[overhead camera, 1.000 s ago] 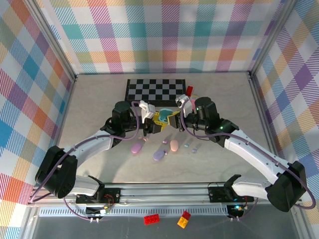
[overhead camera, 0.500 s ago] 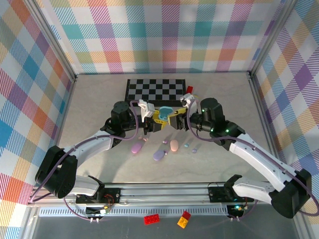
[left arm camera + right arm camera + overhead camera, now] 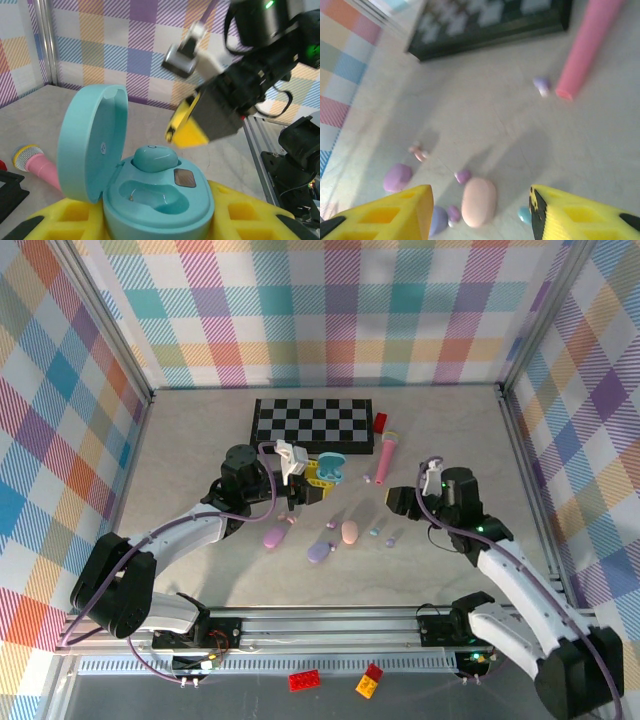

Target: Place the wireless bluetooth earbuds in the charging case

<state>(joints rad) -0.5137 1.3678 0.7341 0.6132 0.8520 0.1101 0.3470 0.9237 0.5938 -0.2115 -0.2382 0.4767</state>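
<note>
Earbuds [image 3: 462, 175] are now in two places. One teal bud [image 3: 154, 157] sits in the far slot of the case [image 3: 160, 210], and the others lie loose on the table [image 3: 200, 440], at about 6 o'clock from the case in the top view. The lid stands open and the near slot [image 3: 150, 192] is empty. The left gripper [image 3: 320, 476] is closed on the case and holds it above the table, as it did a second ago. The change is on the other side. The right gripper [image 3: 397, 501] was at the case with its fingers almost together, and it has now drawn back to about 4 o'clock from the case. Its fingers stand apart with nothing between them. This suggests that the first bud was just placed and released, so about half of the task is done. A second teal bud [image 3: 375, 533] lies at about 7 o'clock from the right gripper. It is probably the one for the empty slot.
</note>
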